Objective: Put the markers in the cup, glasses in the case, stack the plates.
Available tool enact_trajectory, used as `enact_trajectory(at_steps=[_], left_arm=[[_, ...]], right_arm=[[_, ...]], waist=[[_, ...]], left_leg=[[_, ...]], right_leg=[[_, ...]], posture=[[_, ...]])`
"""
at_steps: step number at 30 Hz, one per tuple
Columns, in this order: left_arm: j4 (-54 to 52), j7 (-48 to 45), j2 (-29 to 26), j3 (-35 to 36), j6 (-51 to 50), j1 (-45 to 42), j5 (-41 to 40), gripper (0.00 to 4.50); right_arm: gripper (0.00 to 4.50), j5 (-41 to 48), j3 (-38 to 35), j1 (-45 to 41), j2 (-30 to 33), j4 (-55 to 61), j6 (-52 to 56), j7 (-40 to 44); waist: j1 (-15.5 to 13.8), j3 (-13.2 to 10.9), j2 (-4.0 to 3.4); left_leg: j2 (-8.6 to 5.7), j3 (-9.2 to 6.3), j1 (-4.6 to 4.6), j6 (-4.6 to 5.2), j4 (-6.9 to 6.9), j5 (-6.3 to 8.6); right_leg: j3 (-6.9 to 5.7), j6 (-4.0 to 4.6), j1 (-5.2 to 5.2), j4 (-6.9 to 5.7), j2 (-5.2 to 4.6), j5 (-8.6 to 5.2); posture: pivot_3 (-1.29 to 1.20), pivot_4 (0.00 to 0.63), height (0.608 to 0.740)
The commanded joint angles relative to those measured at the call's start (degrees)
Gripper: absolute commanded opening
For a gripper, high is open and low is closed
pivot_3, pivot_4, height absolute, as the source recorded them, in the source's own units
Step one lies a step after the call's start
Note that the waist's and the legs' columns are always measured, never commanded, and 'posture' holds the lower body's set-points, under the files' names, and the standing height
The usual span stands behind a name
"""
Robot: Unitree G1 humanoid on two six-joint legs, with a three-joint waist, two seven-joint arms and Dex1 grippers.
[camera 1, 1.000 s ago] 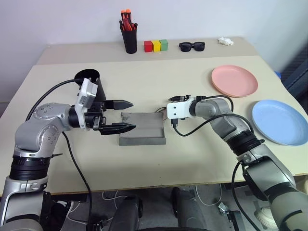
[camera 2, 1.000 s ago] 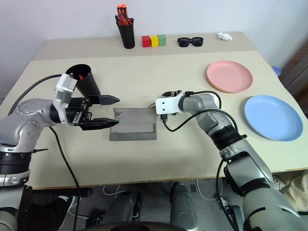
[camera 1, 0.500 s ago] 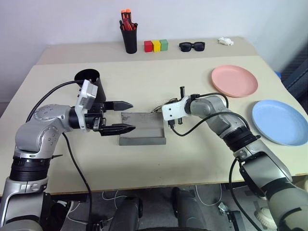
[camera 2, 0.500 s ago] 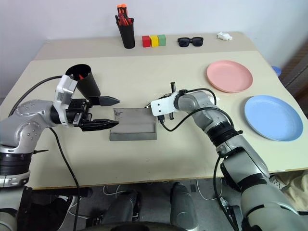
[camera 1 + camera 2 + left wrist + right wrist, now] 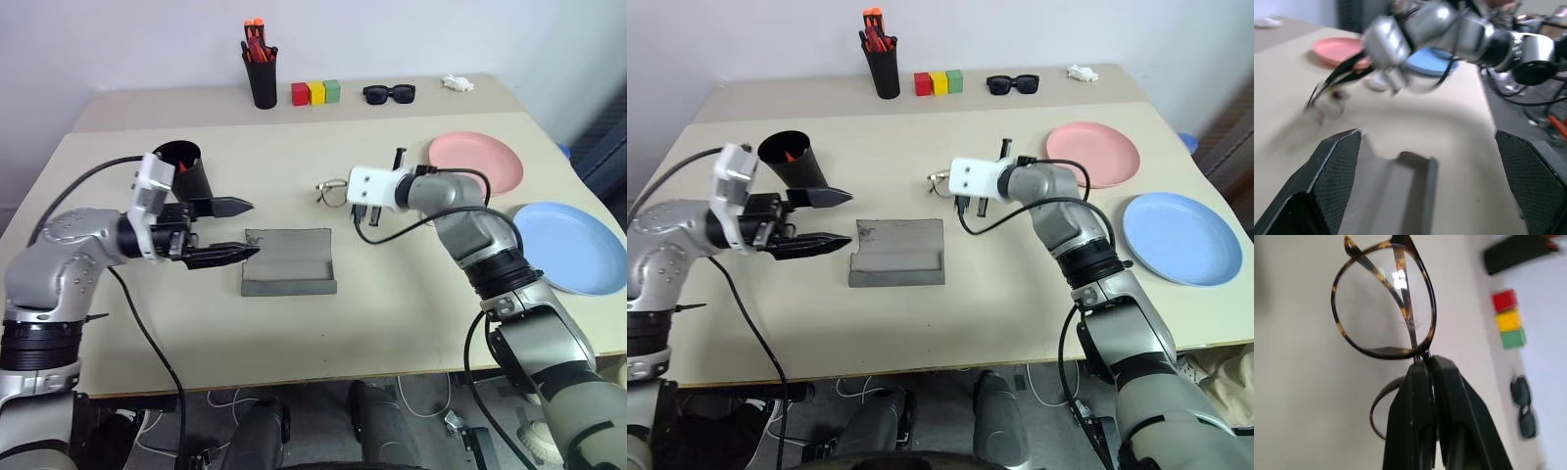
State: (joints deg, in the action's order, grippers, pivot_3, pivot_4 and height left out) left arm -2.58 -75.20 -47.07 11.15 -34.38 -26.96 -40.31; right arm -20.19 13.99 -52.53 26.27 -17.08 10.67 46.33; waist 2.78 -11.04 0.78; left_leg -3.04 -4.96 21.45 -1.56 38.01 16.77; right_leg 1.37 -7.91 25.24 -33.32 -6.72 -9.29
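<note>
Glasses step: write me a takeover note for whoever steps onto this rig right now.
Right gripper: shut on the thin wire-rimmed glasses at the bridge, held above the table.
Left gripper: open, empty, beside the open grey felt case.
Wide black cup: something red shows inside; whether both markers are in cannot be told.
Salmon pink plate and light blue plate: apart, unstacked.
Left: glasses into case, stack plates.

2 plates (image 5: 475,163), 1 glasses (image 5: 333,192), 1 sunglasses (image 5: 389,94), 3 blocks (image 5: 315,93), 2 cups (image 5: 186,168), 1 case (image 5: 289,260).
</note>
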Motion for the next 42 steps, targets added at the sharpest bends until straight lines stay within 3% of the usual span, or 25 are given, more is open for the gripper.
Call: enact_trajectory(at_steps=[1, 7, 11, 19, 27, 34, 42], left_arm=[[1.5, -1.2, -2.4, 3.5, 1.9, 1.0, 0.0, 4.5], [7.6, -3.7, -7.9, 7.0, 5.0, 2.3, 1.8, 4.5], [9.3, -5.2, -11.0, 8.1, 5.9, 3.4, 2.5, 4.5], [10.1, -5.8, -12.8, 8.5, 6.3, 3.4, 3.0, 4.5], [10.7, -6.1, -12.9, 7.9, 6.5, 2.2, 3.6, 4.5], [10.1, -5.7, -11.9, 6.8, 6.2, 1.0, 3.4, 4.5], [10.3, -5.8, -11.8, 6.3, 6.3, 0.2, 3.4, 4.5]], right_arm=[[0.02, 10.0, -6.0, -2.4, -3.6, 11.1, 14.6, 3.5], [0.02, 19.7, -10.7, -6.1, -6.6, 22.4, 35.8, 2.6], [0.02, 18.0, -2.6, -5.3, -6.6, 29.1, 41.1, 0.3], [0.02, 23.5, 1.1, -4.6, -11.2, 36.5, 55.0, -3.7], [0.02, 27.6, 9.2, -6.8, -9.8, 36.3, 67.8, -5.1], [0.02, 29.3, 10.5, -5.8, -14.4, 30.0, 70.8, -10.0], [0.02, 28.1, 17.6, -5.9, -10.4, 28.2, 66.4, -12.1]], waist=[[-0.1, 0.0, -0.01], [-0.4, 0.0, -0.03], [-0.2, 0.0, -0.03], [-0.3, 0.0, -0.03], [-0.2, 0.0, -0.02], [-0.2, 0.0, -0.02], [-0.1, 0.0, -0.02]], left_leg=[[0.0, 0.0, 0.0, 0.0, -0.01, 0.0], [-0.01, -0.03, 0.05, -0.01, 0.0, 0.0], [0.0, -0.03, 0.04, 0.0, -0.01, 0.0], [0.0, 0.0, 0.06, -0.01, -0.02, 0.0], [0.01, -0.01, 0.06, -0.01, -0.02, 0.0], [0.01, 0.0, 0.06, -0.01, -0.02, 0.0], [0.0, 0.0, 0.07, -0.01, -0.02, 0.0]], right_leg=[[0.0, 0.0, 0.0, 0.0, 0.0, 0.0], [-0.01, 0.02, 0.07, -0.08, 0.0, -0.01], [-0.02, 0.03, 0.08, -0.08, 0.0, -0.02], [-0.02, 0.05, 0.14, -0.16, -0.01, -0.03], [-0.02, 0.06, 0.16, -0.17, 0.0, -0.04], [-0.02, 0.06, 0.16, -0.17, -0.01, -0.04], [-0.03, 0.05, 0.17, -0.16, -0.01, -0.04]], posture=[[0.0, 0.15, 0.74], [0.0, 0.15, 0.74], [0.0, 0.15, 0.74], [0.0, 0.15, 0.74], [0.0, 0.15, 0.74], [0.0, 0.15, 0.74], [0.0, 0.15, 0.74]])
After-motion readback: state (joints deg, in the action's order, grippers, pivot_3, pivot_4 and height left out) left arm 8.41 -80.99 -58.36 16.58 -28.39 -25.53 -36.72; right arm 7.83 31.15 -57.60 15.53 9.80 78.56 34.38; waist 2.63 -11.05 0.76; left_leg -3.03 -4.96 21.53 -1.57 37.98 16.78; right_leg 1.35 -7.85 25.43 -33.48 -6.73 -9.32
